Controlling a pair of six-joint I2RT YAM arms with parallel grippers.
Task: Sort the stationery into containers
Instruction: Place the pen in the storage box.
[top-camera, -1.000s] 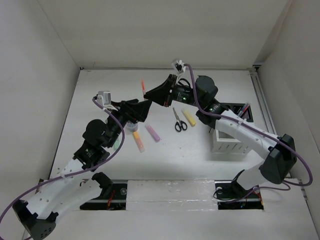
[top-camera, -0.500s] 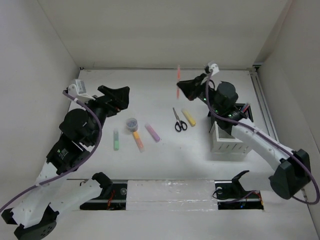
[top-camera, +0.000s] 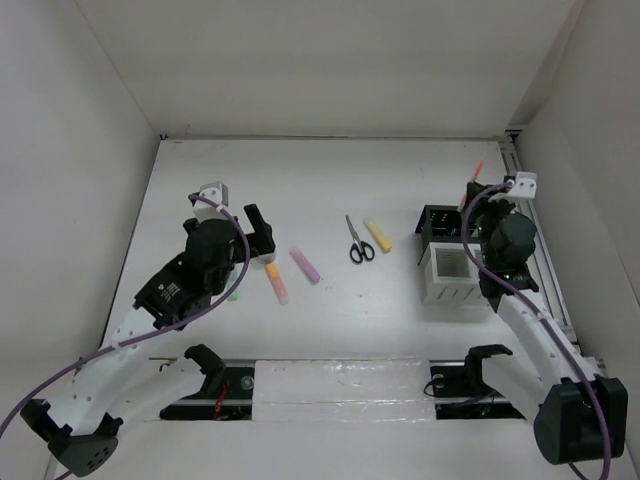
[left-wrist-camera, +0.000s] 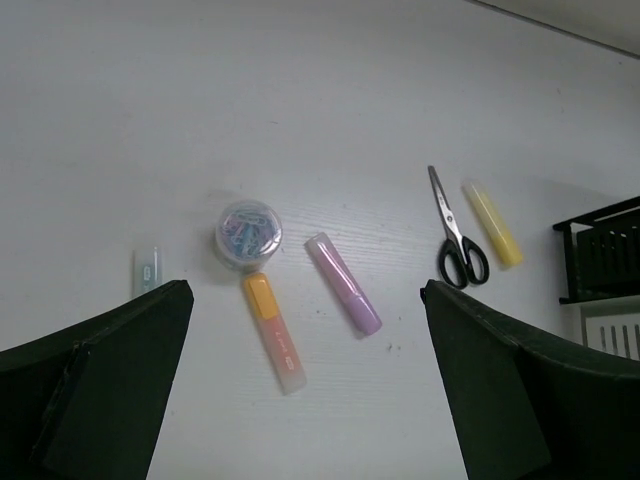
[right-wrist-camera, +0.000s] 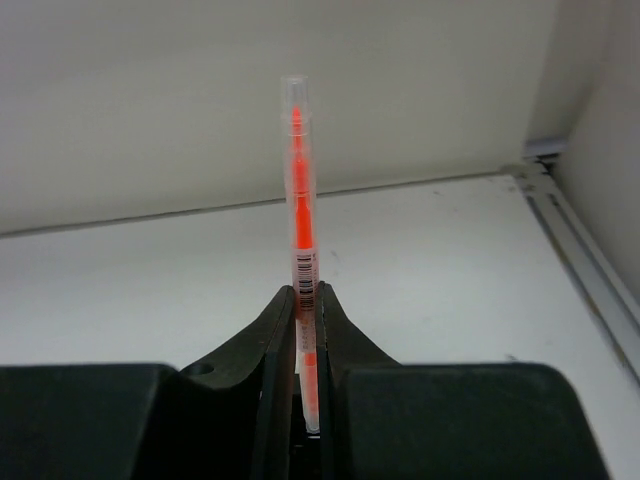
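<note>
My right gripper is shut on a thin red pen that stands upright between its pads. In the top view this pen is at the back right, just behind the containers: a black compartment and a white slatted one. My left gripper is wide open and holds nothing, above the markers. Below it lie a round clear tub, an orange marker, a purple marker, a green marker, black-handled scissors and a yellow marker.
White walls close the table at the back and both sides. A rail runs along the right edge beside the containers. In the top view the left arm covers the tub and most of the green marker.
The right arm swung from the table's middle to the back right, carrying the red pen to the containers. The left gripper opened wider and drew back toward the near left.
</note>
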